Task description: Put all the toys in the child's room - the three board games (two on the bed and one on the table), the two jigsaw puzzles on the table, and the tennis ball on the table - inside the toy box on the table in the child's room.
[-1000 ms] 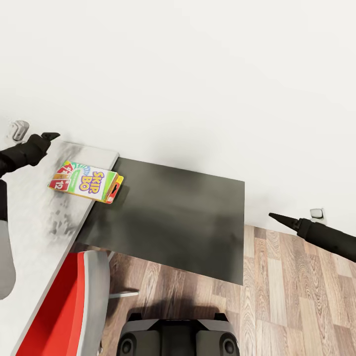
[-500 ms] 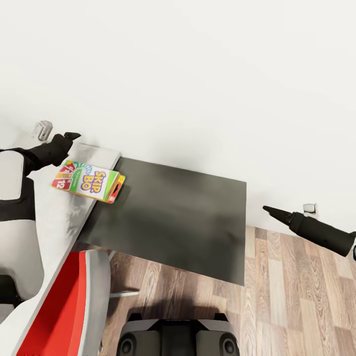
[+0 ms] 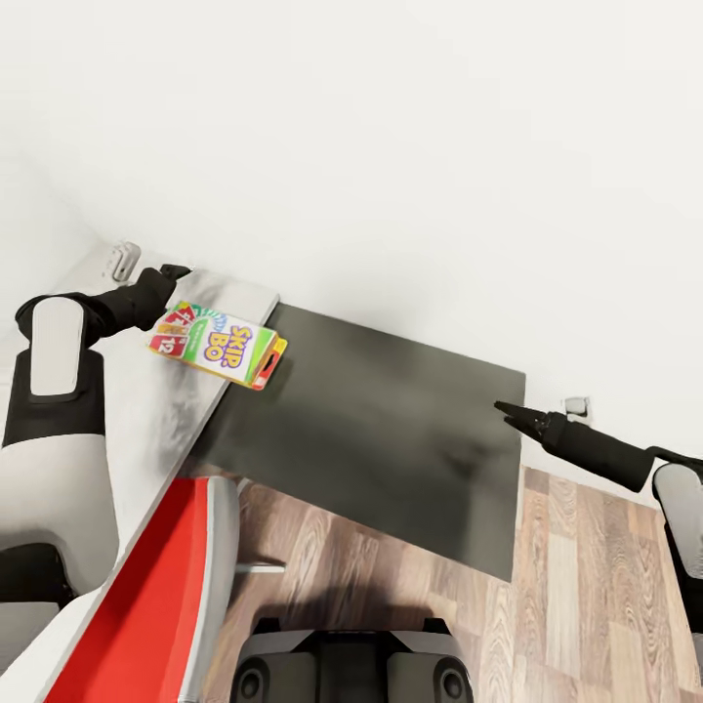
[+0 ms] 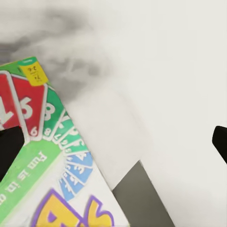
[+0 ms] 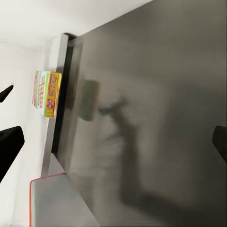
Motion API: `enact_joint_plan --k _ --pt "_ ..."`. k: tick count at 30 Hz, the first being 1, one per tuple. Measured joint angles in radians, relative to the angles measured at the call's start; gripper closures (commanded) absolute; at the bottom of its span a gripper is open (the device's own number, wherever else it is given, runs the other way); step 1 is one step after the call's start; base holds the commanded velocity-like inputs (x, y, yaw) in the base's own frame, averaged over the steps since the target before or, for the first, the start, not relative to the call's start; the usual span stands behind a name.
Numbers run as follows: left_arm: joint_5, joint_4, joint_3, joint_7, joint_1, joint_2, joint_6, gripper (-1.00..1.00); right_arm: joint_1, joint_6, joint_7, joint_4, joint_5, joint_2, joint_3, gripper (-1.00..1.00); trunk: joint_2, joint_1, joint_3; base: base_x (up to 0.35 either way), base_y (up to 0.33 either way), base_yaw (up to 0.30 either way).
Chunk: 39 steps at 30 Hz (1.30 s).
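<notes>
Moved: whole head view shifted, so the camera turned; against the game (image 3: 219, 344), left gripper (image 3: 176, 272) sits closer to its far end than 1.0 s ago; right gripper (image 3: 508, 408) now over the side panel's (image 3: 391, 430) edge instead of off it.
Game: Skip-Bo box, flat on the table (image 3: 146, 420) at the corner by the wall (image 3: 391, 146), one end poking past the tabletop edge over the side panel.
Left gripper: just beside the game's far end, near the wall; contact cannot be told.
Left fingers: spread apart in the wrist view, one dark tip (image 4: 9, 151) at the game's (image 4: 52, 179) card-print end, the other (image 4: 221, 142) well off toward the wall; nothing between them is clamped.
Right gripper: well apart from the game, holding nothing.
Right fingers: tips (image 5: 8, 144) apart in the wrist view, game (image 5: 46, 93) seen far off past the panel.
Chair: red seat (image 3: 146, 596) beside the table.
Floor: wood planks (image 3: 586, 586).
</notes>
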Motion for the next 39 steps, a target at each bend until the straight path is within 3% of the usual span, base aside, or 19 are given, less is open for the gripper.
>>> enact_joint_plan --k 19,25,30,39 --pt "0.003 0.003 0.002 0.009 -0.001 -0.034 0.002 -1.0 -0.018 0.0 -0.001 0.049 0.001 0.003 0.013 -1.0 0.0 0.0 0.0 0.0 0.0 0.286" --pt "0.003 -0.002 0.016 0.031 -0.001 -0.079 0.005 -1.0 -0.039 0.0 -0.001 0.105 0.001 0.003 0.013 -1.0 0.0 0.0 0.0 0.0 0.0 0.29" --pt "0.004 -0.007 0.035 0.101 -0.01 -0.143 0.005 -1.0 -0.071 0.0 0.0 0.177 0.001 0.001 0.013 -1.0 0.0 0.0 0.0 0.0 0.0 0.29" --pt "0.004 -0.008 0.039 0.163 -0.044 -0.189 0.006 -1.0 -0.092 0.0 0.009 0.238 -0.003 0.002 0.01 -1.0 0.0 0.0 0.0 0.0 0.0 0.215"
